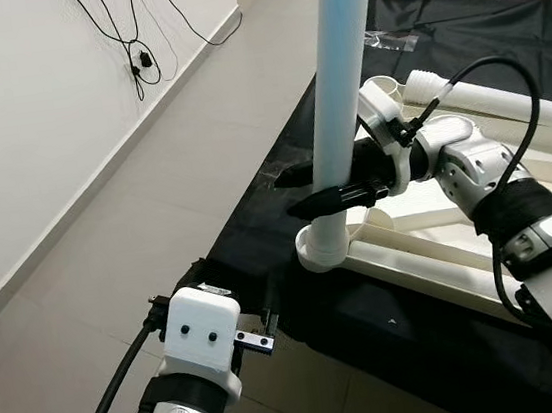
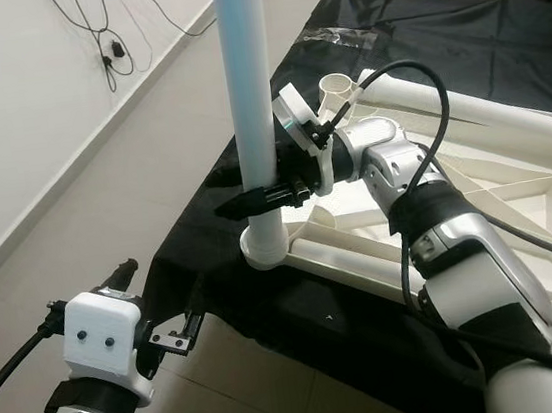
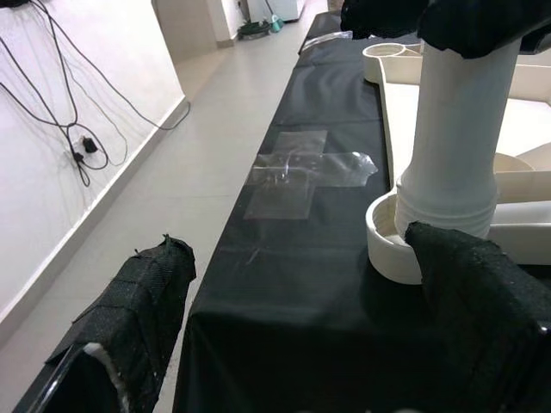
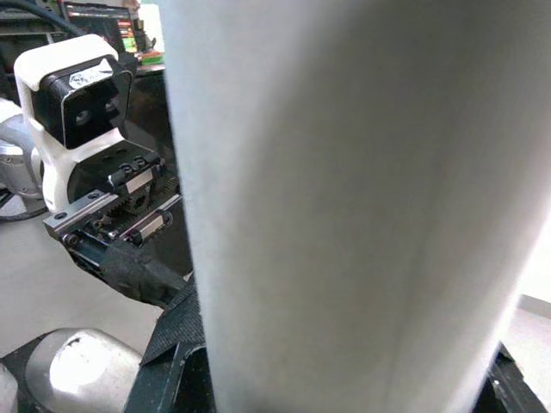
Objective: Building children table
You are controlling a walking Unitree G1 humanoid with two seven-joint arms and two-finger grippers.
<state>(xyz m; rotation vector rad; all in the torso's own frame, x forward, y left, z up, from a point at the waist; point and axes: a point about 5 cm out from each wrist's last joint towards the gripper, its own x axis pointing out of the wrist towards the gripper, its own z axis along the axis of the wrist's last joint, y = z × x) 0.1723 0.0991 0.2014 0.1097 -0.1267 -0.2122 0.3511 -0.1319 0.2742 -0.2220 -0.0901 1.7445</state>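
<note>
Left eye view: a tall white plastic table leg is held upright in the corner socket of the cream tabletop, clamped by the right gripper. On the black cloth-covered table, the left gripper is seen with fingers spread apart near the socket, holding nothing.

The right arm reaches in from 4 o'clock toward the centre, elbow bent, wrist turned so the right tool lies level, pointing toward 9 o'clock. Its two black fingers are closed around the upright white table leg, one on each side, low on the shaft. The left arm sits low at 7 o'clock, forearm raised, and the left tool points forward, nearly level, with its padded fingers spread wide, gripping nothing.
</note>
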